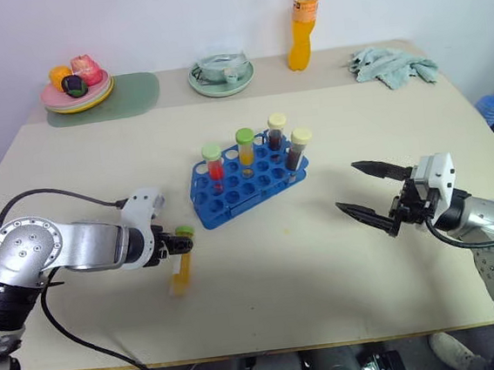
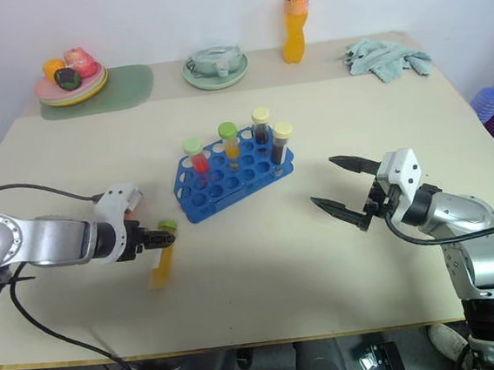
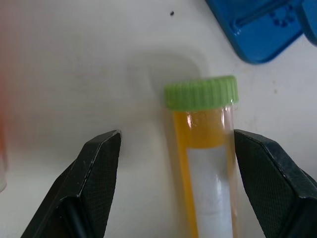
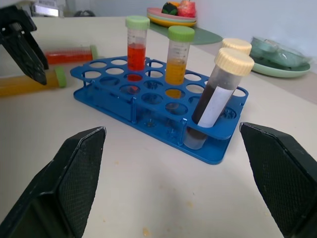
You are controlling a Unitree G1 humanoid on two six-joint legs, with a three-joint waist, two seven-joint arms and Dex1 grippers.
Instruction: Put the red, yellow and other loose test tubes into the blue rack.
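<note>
The blue rack (image 1: 231, 200) stands mid-table with several capped test tubes upright in it: a red one (image 1: 215, 166), a yellow one (image 1: 245, 150) and two dark ones (image 1: 298, 149). A yellow test tube (image 3: 208, 168) with a green cap and white label lies on the table in front of the rack's left end. My left gripper (image 1: 181, 242) is open, one finger on each side of this tube just below the cap. A red test tube (image 4: 69, 54) lies on the table beyond it. My right gripper (image 1: 346, 187) hangs open and holds nothing, to the right of the rack.
Along the far edge stand an orange drink bottle (image 1: 302, 27), a green saucer with a small dish (image 1: 220, 72), a plate of toy food (image 1: 77, 83) on a green mat (image 1: 129, 96), and a crumpled cloth (image 1: 393, 66).
</note>
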